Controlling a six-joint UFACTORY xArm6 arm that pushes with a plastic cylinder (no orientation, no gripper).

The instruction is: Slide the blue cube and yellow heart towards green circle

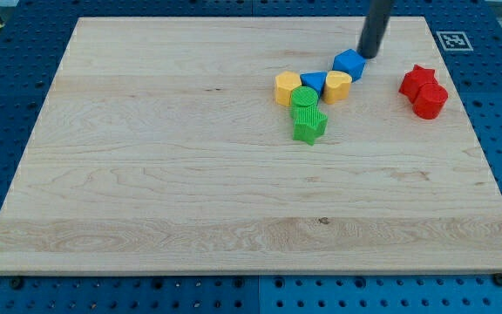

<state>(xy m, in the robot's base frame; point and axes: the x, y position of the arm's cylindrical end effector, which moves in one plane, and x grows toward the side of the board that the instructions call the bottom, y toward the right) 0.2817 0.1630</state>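
Camera view: my tip (370, 54), the end of a smooth dark rod with no jaws to spread or pinch, touches the upper right of the blue cube (349, 64) on the pale wood-grain bench (146, 174). Below-left of my tip, the yellow heart (337, 86) touches the cube, then a blue triangle (314, 83), the ribbed green circle (303, 97), a green star (308, 124) and a yellow hexagon (287, 88). Two red blocks (423, 91) lie to the view's right.
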